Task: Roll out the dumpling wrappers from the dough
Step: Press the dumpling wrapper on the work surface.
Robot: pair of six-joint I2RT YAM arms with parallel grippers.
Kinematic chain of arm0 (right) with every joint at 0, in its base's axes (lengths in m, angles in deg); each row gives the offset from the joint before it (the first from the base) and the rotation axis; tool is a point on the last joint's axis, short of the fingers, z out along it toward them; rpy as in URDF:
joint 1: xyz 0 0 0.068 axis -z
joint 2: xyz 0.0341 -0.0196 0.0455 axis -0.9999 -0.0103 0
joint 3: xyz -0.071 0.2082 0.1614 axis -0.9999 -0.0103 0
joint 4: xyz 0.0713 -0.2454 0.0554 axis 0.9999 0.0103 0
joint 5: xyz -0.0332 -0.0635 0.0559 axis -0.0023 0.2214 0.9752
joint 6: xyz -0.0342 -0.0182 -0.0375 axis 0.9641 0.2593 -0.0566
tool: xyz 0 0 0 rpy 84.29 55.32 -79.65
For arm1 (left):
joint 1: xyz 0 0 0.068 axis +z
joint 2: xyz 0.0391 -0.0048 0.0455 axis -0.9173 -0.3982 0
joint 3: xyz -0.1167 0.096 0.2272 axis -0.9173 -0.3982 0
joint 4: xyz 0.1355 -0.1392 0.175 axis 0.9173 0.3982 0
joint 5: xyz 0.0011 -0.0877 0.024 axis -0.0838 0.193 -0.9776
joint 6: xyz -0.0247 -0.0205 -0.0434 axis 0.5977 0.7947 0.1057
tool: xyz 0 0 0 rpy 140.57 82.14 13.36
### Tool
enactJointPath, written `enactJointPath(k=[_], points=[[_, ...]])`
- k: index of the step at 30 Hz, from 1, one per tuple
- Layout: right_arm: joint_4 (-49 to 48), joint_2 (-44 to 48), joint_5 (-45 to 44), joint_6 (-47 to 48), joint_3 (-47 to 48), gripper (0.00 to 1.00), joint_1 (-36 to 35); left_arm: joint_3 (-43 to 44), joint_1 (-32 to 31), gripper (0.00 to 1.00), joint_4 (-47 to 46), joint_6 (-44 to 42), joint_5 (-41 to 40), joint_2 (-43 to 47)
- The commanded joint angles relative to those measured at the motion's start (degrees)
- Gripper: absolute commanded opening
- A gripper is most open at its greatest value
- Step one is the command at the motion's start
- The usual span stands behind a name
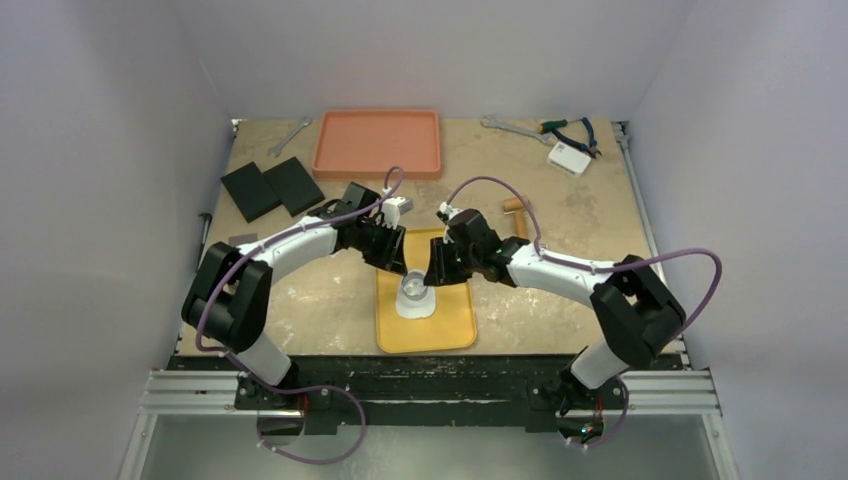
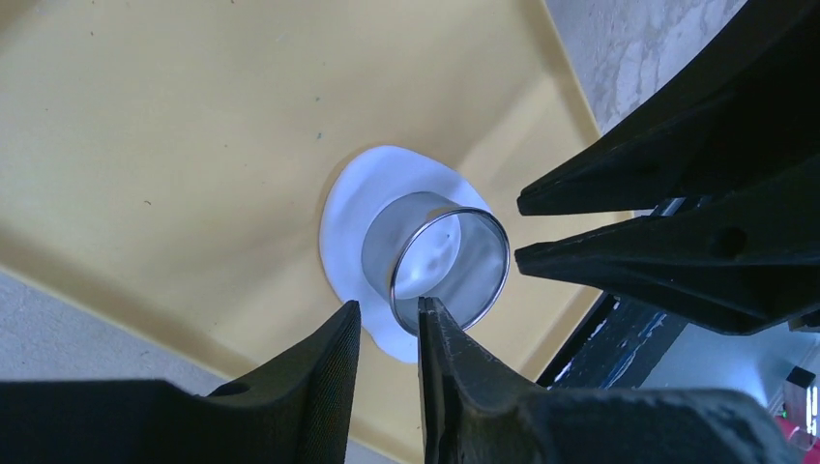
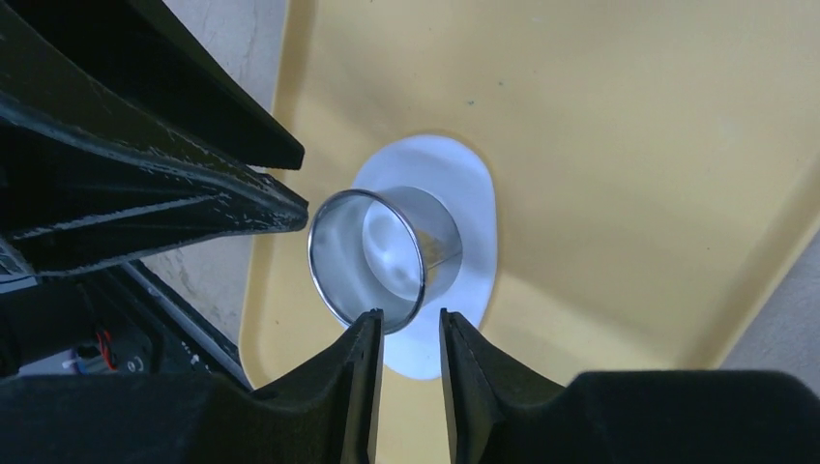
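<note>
A scuffed plywood table sits boxed in by pale walls, with an orange tray at the back and a yellow tray near the arms. On the yellow one lies the dough — a flat white oval. A metal ring cutter stands on it, white showing through its middle. The left gripper and right gripper meet at the ring from opposite sides, each claw narrowed to a slit at the rim — whether either pinches it, I can't tell.
</note>
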Motion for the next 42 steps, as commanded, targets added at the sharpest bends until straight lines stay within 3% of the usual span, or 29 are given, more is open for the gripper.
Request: enactJointPath(k=[1, 13, 19, 22, 26, 32, 42], points=[[-3.3, -0.9, 0.6, -0.3, 3.9, 0.34, 0.0, -1.2, 0.0, 0.26, -3.8, 2.7, 1.3, -0.2], [-2.4, -3.7, -1.7, 0.8, 4.1, 0.22, 0.0, -2.6, 0.0, 0.23, -4.4, 3.7, 4.7, -0.9], [-2.2, -4.7, -1.8, 1.1, 4.4, 0.22, 0.0, -4.0, 0.0, 0.23, -5.5, 3.8, 3.3, -1.7], [-1.9, -4.8, -2.1, 1.4, 4.2, 0.19, 0.0, -5.0, 0.0, 0.18, -6.8, 4.3, 3.1, -2.2], [-2.4, -5.1, -1.6, 1.4, 3.0, 0.08, 0.0, -5.6, 0.0, 0.07, -7.6, 4.9, 3.0, -2.9], [-3.7, -6.4, -0.3, 1.4, 1.7, 0.0, 0.0, -6.8, 0.0, 0.0, -7.8, 4.7, 4.0, -3.7], [-7.8, -11.5, 2.8, 0.5, -3.4, 0.0, 0.4, -9.0, 0.0, 0.0, -8.3, 5.6, 3.8, -7.5]])
